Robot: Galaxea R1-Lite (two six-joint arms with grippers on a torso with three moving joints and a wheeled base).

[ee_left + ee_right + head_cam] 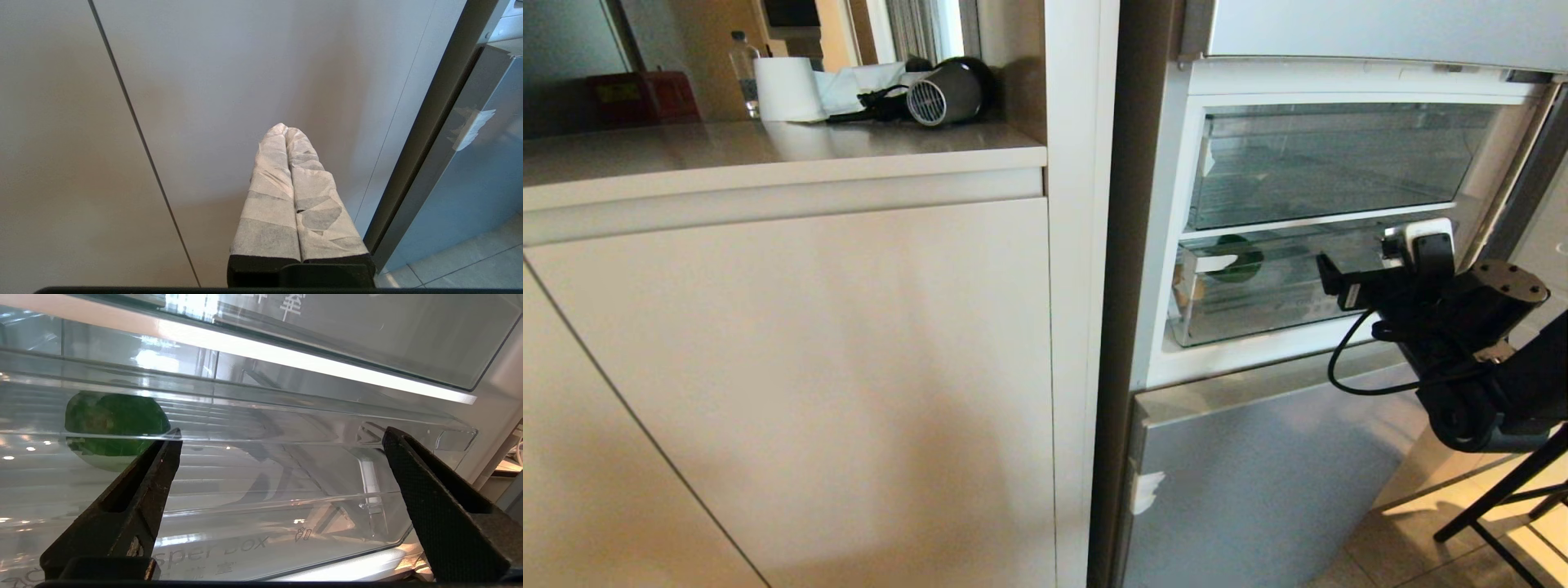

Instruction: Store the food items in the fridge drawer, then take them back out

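Note:
The fridge drawer (1258,322) is the lower clear plastic one in the open fridge; in the right wrist view its front wall (265,514) reads "box". A dark green bell pepper (1237,257) lies inside toward the drawer's left end, seen through the plastic (116,424). A tan patch at the far left end (1178,286) looks like the potato. My right gripper (1417,245) is at the drawer's upper right front, open (282,435), its jaws wide apart and facing the drawer's top edge, holding nothing. My left gripper (284,127) is shut and parked in front of a beige cabinet door.
Above sits a second clear drawer (1323,155), below a silver-blue fridge door (1258,474). Beige cabinet doors (792,367) fill the left. The counter holds a hair dryer (947,90), paper roll (786,88), water bottle (742,69) and red box (645,96). Black stand legs (1503,498) cross the floor.

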